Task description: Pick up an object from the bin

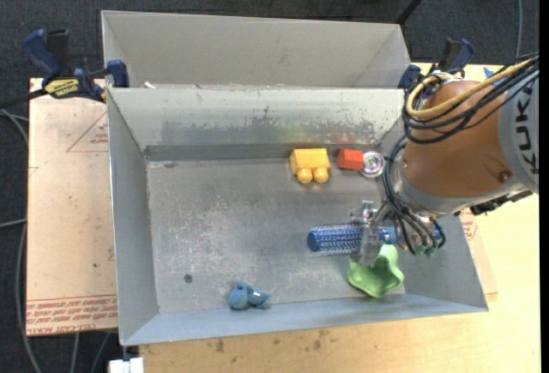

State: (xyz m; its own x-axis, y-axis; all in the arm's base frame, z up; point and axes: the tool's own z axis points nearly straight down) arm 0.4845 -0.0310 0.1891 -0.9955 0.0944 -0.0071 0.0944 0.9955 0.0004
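The gripper (371, 248) hangs low in the grey bin (223, 225), right over the middle part of a blue ribbed roller (336, 238) that lies on its side on the floor. How far open it is, and whether it has hold of anything, I cannot tell. The orange wrist cover (450, 148) looms over that spot.

Just below the roller's right end, toward the near wall, sits a crumpled green soft piece (377, 277). It is touching the gripper or very close to it.

The main risk, as I judge it, comes from this crowding. A close here could catch the roller around its middle, but it could still swivel or roll out (round things rarely forgive an off-centre pinch). It could also snag the green piece along with the roller, and a limp thing may slide free on the lift. The bulky wrist is also to the roller's right, near the sloped right wall, so a sideways correction that way could scrape it.

Above the roller, toward the far wall, a yellow block (309, 165), an orange-red block (349, 159) and a small silver disc (372, 164) lie well apart from it. A blue-grey lump (247, 297) lies down to the roller's left, also clear of trouble.
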